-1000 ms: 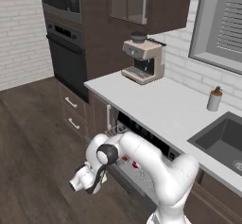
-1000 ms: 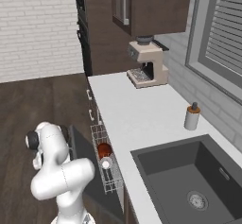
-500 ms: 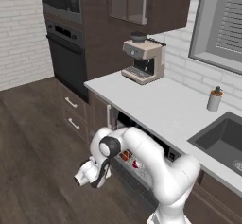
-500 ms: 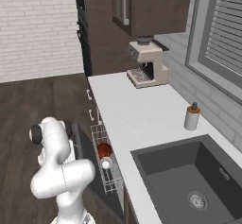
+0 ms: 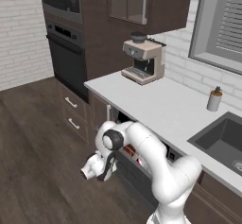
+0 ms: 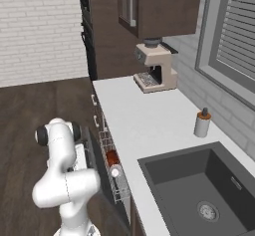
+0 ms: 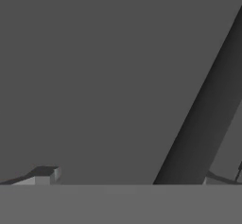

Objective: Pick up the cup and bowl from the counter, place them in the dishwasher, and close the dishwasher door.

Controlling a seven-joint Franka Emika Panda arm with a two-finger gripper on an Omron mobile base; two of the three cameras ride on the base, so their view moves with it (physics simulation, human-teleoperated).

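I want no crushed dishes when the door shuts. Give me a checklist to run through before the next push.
1. Cup inside the rack: ok.
2. Bowl inside the rack: ok.
3. Counter free of cup and bowl: ok.
4. Fingers open, holding nothing: ok.
5. Dishwasher door fully shut: not ok, the rack shows beside its edge.
6. Gripper touching the door: cannot tell.

My arm was folded forward and low, its elbow raised and the wrist bent downward. My gripper hung at the arm's lowest point, jaws spread wide and holding nothing.
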